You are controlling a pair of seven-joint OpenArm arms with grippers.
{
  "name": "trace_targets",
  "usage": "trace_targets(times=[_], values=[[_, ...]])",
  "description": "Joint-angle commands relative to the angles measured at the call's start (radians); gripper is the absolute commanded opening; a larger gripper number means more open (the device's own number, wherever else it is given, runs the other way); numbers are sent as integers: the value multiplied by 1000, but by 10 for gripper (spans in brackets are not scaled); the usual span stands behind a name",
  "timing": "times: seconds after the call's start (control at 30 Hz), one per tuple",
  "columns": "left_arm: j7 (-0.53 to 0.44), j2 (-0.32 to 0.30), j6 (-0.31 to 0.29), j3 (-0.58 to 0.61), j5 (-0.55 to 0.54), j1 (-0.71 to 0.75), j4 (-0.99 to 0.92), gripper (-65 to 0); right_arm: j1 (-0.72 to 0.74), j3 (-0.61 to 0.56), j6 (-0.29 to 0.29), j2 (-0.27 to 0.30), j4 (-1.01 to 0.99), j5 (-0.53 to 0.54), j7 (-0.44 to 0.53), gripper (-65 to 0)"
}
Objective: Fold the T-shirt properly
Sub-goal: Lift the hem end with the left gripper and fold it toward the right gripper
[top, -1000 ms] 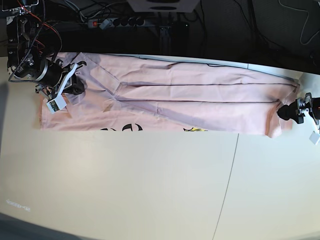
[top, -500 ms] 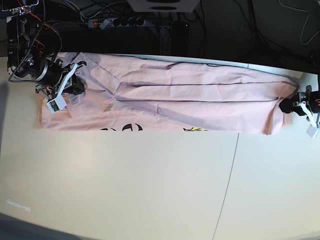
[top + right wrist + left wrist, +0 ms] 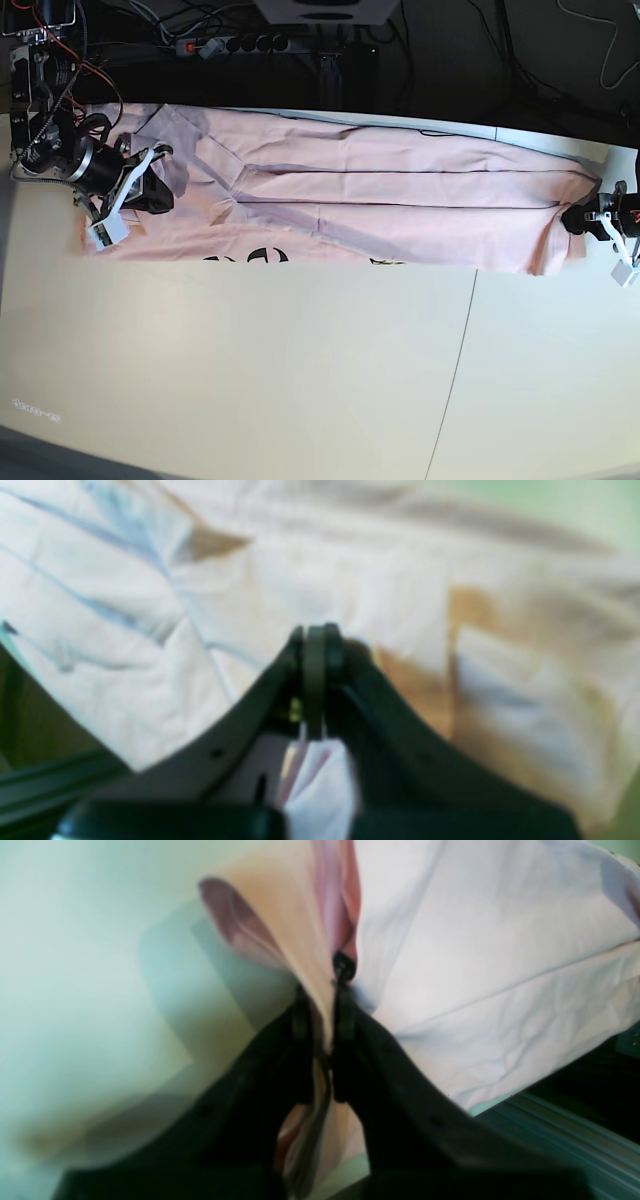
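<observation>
Pale pink cloth fills the upper part of the base view: your T-shirt [image 3: 380, 205] lies stretched in a long band across the table [image 3: 300, 380]. Your left gripper [image 3: 572, 219] pinches its end at the right edge; your right gripper [image 3: 158, 192] holds it at the left. In the left wrist view, the jaws are clamped on a bunched fold. In the right wrist view, blurred, the jaws are pressed together with cloth between them.
</observation>
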Motion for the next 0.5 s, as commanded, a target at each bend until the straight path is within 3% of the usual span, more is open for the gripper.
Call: trace_targets(times=[0.0,0.23,0.47], values=[[-6,-31,7,-21,35,-28,4,-650,19,8,83,17,16,18,19,-650],[-42,-92,7,-76,100,-98,4,-650,61,10,84,17,16,27,16,-650],[-34,-108,7,-76,185,-142,4,-650,67,10,83,17,16,27,16,-650]])
